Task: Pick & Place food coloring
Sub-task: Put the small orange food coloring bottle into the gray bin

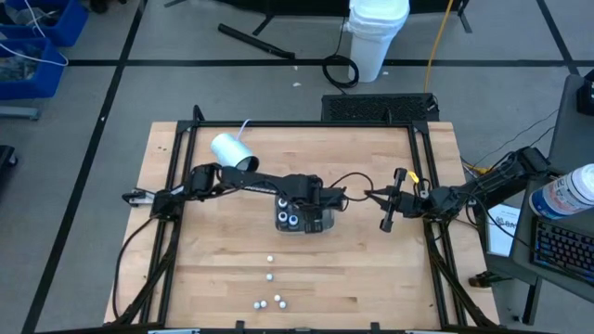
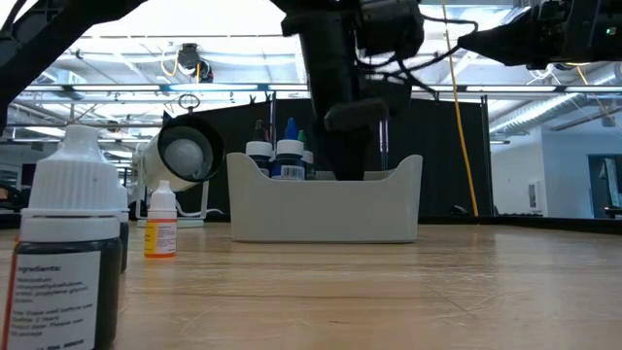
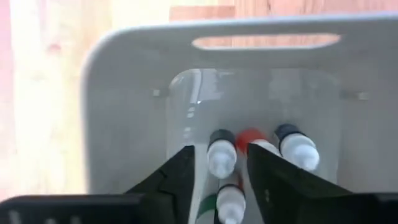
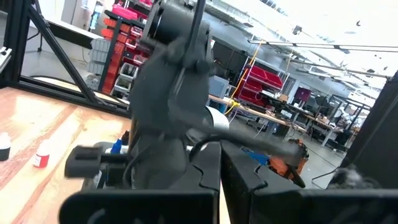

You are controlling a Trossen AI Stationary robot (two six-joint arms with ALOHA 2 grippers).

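White-and-grey cylinder [image 1: 232,150] lying on its side near the far left of the wooden table [image 1: 223,260]. White bucket [image 1: 376,37] standing on the floor beyond. Grey tray [image 2: 321,204] mid-table.

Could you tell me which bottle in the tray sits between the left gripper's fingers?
The green-labelled bottle between the left gripper fingers; a white-capped one with a dark-red band is there too.

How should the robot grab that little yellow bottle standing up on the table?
Grip the yellow bottle around its body, just under the white cap, coming straight down from above with the fingers either side. It stands upright and apart from the tray, so its sides look free. The cap tapers narrow, so it would probably slip; the straight body looks safer.
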